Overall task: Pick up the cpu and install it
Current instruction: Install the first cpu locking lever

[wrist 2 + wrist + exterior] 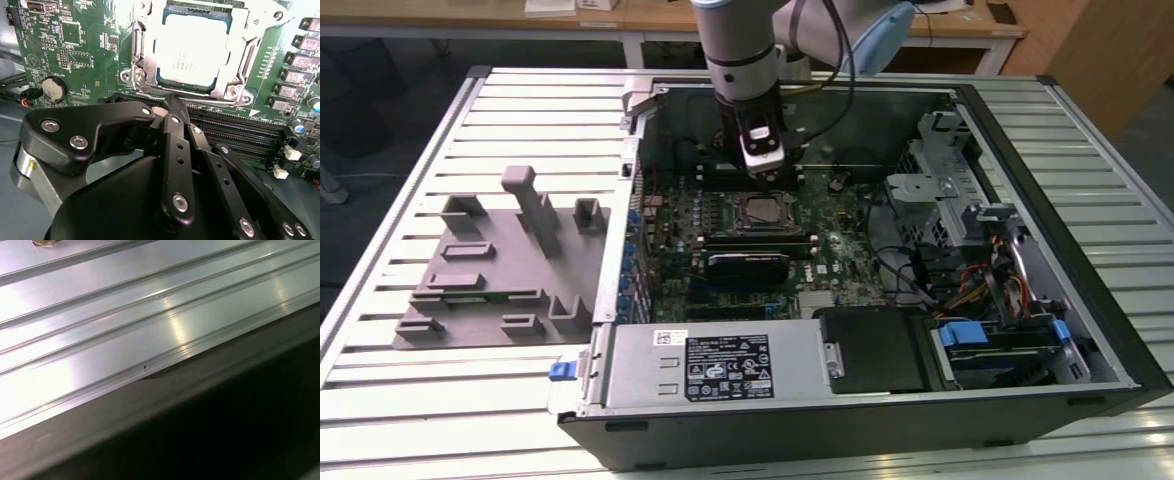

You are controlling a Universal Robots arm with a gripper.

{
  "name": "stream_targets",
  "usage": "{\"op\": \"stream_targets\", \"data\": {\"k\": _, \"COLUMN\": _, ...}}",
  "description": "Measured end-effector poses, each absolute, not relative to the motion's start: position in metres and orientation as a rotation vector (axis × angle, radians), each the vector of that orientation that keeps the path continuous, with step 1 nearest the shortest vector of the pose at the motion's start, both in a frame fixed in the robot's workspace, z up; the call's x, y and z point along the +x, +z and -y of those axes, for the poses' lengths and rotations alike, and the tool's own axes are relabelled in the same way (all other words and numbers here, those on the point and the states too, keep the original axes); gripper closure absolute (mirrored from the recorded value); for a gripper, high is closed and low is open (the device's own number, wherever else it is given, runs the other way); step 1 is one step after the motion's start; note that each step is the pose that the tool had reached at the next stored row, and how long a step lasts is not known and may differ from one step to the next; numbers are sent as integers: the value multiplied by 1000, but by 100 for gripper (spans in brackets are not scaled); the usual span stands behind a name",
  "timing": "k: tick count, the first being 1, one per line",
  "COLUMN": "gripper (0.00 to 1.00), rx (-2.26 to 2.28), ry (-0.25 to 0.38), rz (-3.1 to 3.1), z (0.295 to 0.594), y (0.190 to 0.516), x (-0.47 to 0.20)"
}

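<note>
The cpu (192, 52) already sat in its socket (137, 60), while the tool (172, 107), fingers closed and empty, hung just beside it.

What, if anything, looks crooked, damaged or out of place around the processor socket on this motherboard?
Nothing stands out. The cpu lies flat and square inside the socket frame, with no tilt visible. The gripper sits just beside the socket, fingers closed and holding nothing.
</note>
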State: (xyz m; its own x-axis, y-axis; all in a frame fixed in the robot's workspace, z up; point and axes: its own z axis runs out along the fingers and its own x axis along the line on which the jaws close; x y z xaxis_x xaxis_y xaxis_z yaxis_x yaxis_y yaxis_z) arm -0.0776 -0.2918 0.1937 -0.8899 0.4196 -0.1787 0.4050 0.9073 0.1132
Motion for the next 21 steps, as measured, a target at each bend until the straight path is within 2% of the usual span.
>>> {"op": "stream_targets", "data": {"k": 21, "gripper": 89, "rx": 629, "ry": 115, "rz": -2872, "z": 292, "y": 192, "x": -67}}
